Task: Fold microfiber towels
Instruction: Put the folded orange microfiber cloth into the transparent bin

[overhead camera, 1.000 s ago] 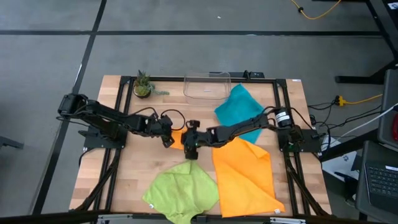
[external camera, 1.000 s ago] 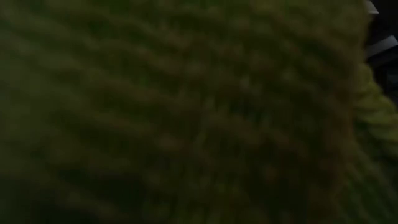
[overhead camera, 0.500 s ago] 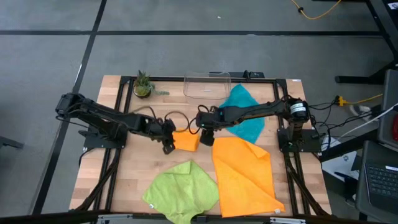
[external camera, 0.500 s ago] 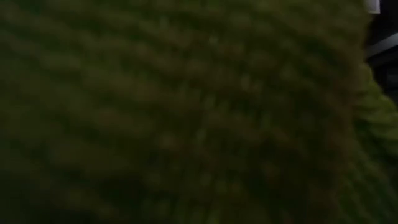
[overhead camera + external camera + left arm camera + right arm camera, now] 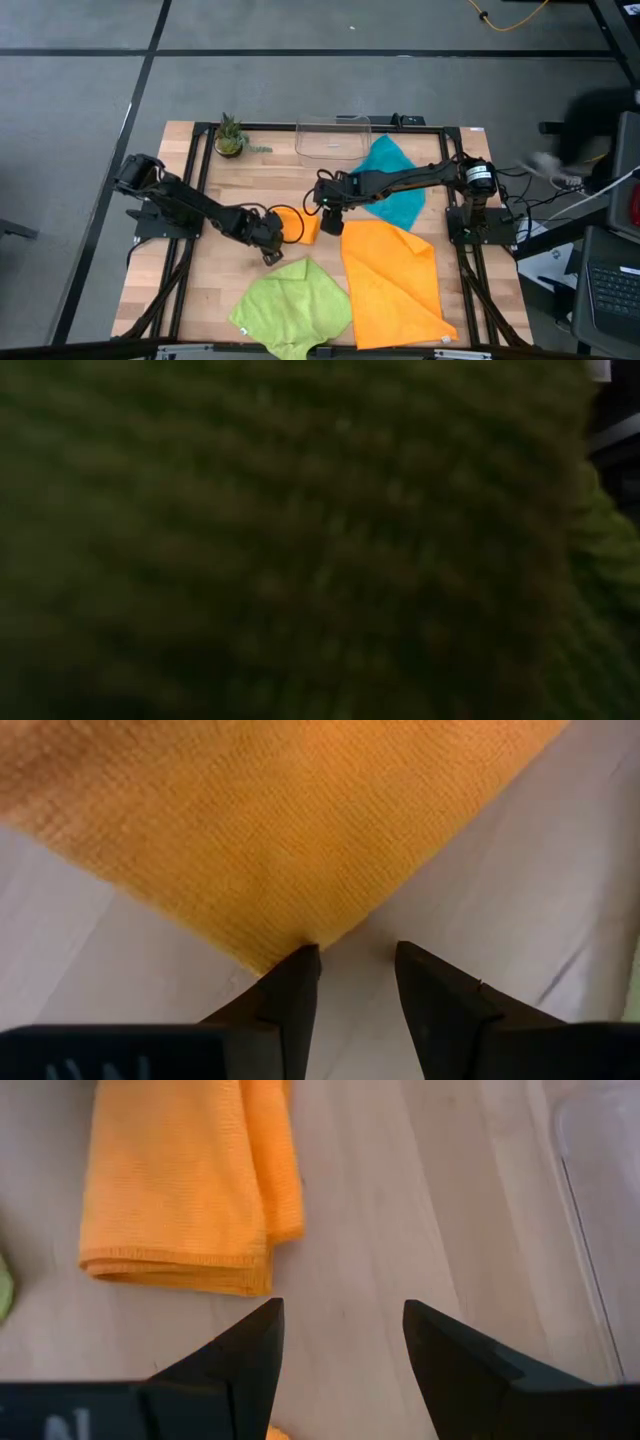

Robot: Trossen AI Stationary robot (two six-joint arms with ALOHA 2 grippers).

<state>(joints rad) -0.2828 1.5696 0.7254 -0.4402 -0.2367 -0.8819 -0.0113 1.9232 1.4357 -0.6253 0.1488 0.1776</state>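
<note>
A small folded orange towel (image 5: 300,224) lies flat on the wood table (image 5: 200,290), near its middle. My left gripper (image 5: 271,244) is low at the towel's near left corner, open, with that corner (image 5: 292,935) right at one fingertip. My right gripper (image 5: 331,207) is open and empty just to the far right of the folded towel, which shows ahead of its fingers (image 5: 190,1190). A second orange towel (image 5: 392,280) lies spread on the right. A lime green towel (image 5: 293,300) lies crumpled at the near edge and fills the low view (image 5: 300,540). A teal towel (image 5: 388,182) lies at the far right. My left gripper has one fingertip (image 5: 300,968) right at the folded orange towel's corner, low over the table. I cannot tell whether it touches the cloth. Nothing lies between the two fingers.
A clear plastic bin (image 5: 333,138) stands at the far edge beside the teal towel. A small potted plant (image 5: 230,138) stands at the far left. Bare wood shows on the near left of the table.
My right gripper has drawn back from over the folded orange towel toward the table's far right, leaving the towel uncovered. My left gripper has gone toward the near edge, along the towel's left side to its near corner. The folded towel has stayed in place.
</note>
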